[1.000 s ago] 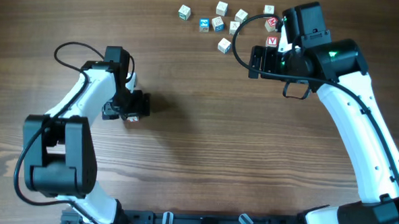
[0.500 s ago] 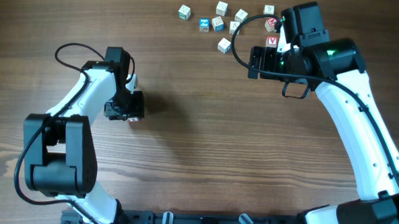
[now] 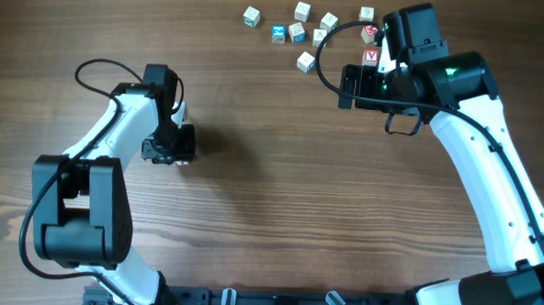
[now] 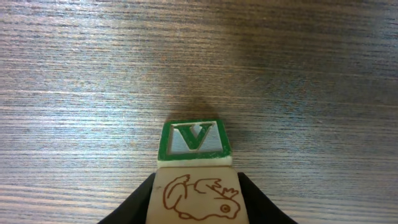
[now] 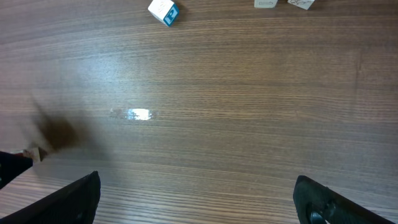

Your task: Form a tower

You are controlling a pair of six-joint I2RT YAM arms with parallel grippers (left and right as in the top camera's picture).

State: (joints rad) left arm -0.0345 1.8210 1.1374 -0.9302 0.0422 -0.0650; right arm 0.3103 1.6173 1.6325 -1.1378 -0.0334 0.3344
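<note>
The left claw [image 3: 175, 148] sits low over the left part of the desk [image 3: 279, 199], with only a pale sliver of cube showing beside it from overhead. The left wrist view shows it clamped on the tower [image 4: 194, 171]: its black fingers [image 4: 134, 208] press against both sides of a cream cube drawn with a reddish rabbit. A cube with a green V touches that cube's far edge, and whether it lies under or beside it cannot be told. The right claw [image 5: 199, 199] stands wide apart with nothing between its fingers, over bare wood near the back right of the desk. The loose cubes [image 3: 305, 30] lie scattered along the back edge, well apart from the tower; a red-lettered cube [image 3: 371, 56] sits just beside the right arm [image 3: 475, 143].
</note>
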